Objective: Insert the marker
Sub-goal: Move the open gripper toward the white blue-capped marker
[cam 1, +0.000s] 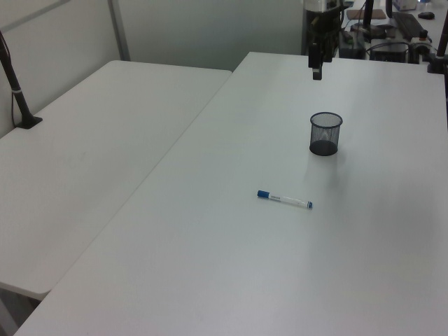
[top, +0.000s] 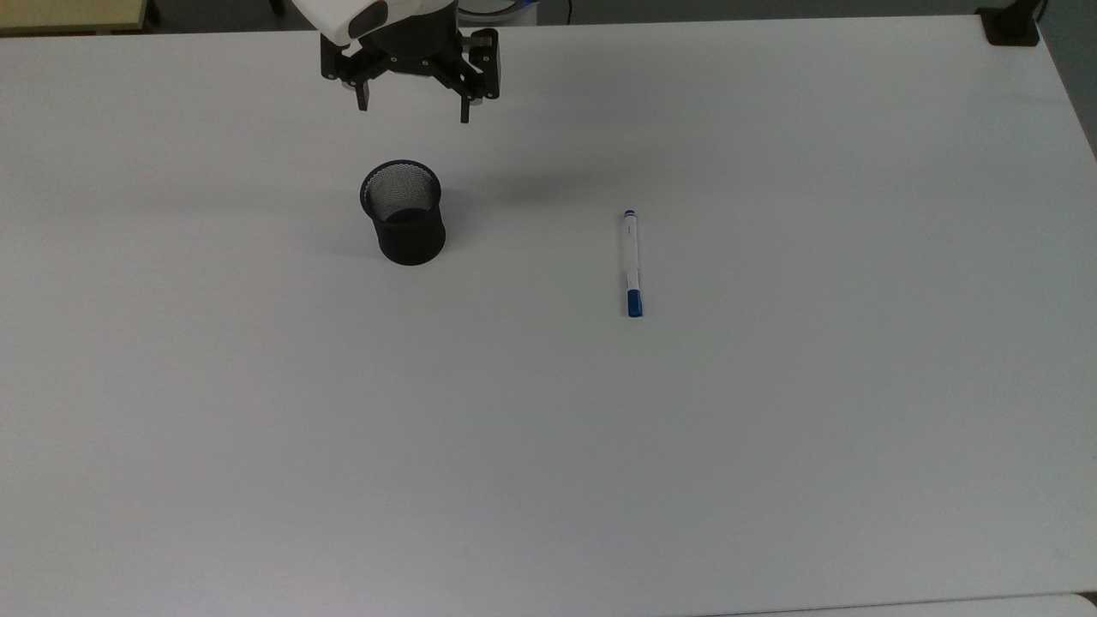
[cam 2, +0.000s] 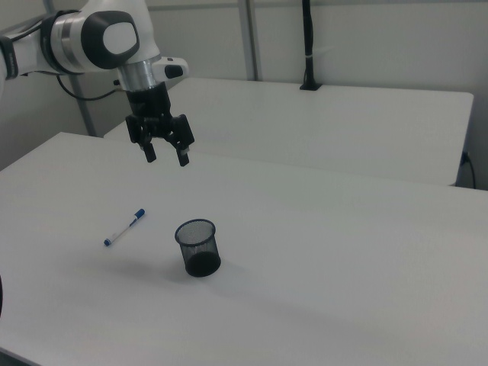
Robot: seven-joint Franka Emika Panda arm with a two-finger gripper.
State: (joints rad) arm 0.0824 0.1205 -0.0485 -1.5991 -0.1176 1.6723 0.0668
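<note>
The marker (top: 632,262), white-barrelled with a blue cap, lies flat on the white table (top: 771,428), right of the black mesh cup (top: 403,212) in the top view. The same marker (cam 1: 284,200) lies in front of the cup (cam 1: 325,133) in the left view, and the marker (cam 2: 125,227) lies left of the cup (cam 2: 198,247) in the right view. My gripper (top: 413,107) hangs in the air above and behind the cup, open, with nothing between its fingers. It hovers well above the table in the right view (cam 2: 167,157).
A second white table (cam 1: 84,154) adjoins this one on the left view's left. A black clamp post (top: 1011,26) stands at the table's far right corner in the top view. Cables and equipment (cam 1: 392,28) sit behind the arm's base.
</note>
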